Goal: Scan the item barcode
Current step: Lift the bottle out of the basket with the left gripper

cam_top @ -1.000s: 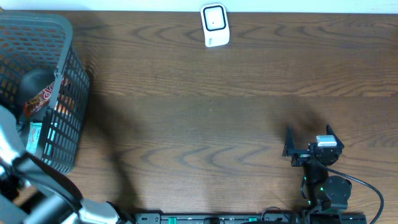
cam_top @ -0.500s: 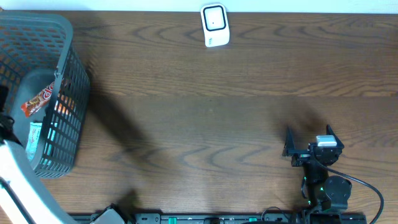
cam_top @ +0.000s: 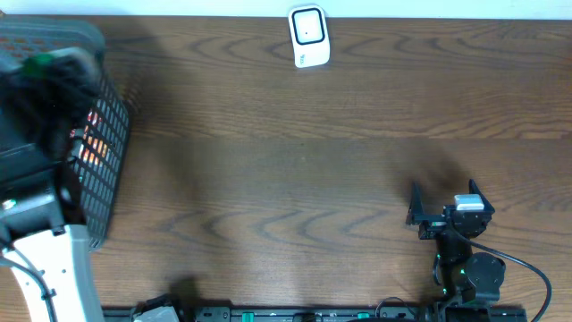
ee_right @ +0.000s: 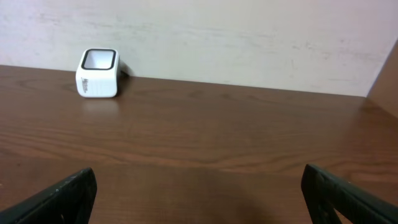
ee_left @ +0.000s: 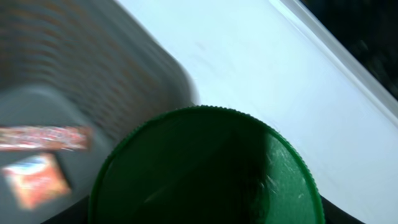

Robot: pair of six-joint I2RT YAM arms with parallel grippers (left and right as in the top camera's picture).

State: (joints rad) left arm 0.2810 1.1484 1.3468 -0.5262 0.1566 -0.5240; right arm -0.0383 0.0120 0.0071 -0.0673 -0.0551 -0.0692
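Jaws of the left gripper (cam_top: 43, 85) stand partly spread, clamped on the green-lidded jar (ee_left: 205, 168), now raised above the basket (cam_top: 107, 143) where it lay a second ago; right gripper (cam_top: 444, 193) gapes empty, well apart from the basket.

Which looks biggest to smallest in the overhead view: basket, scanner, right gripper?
1. Basket, largest though partly hidden by the left arm.
2. Right gripper, clearly bigger than the scanner.
3. Scanner, smallest.
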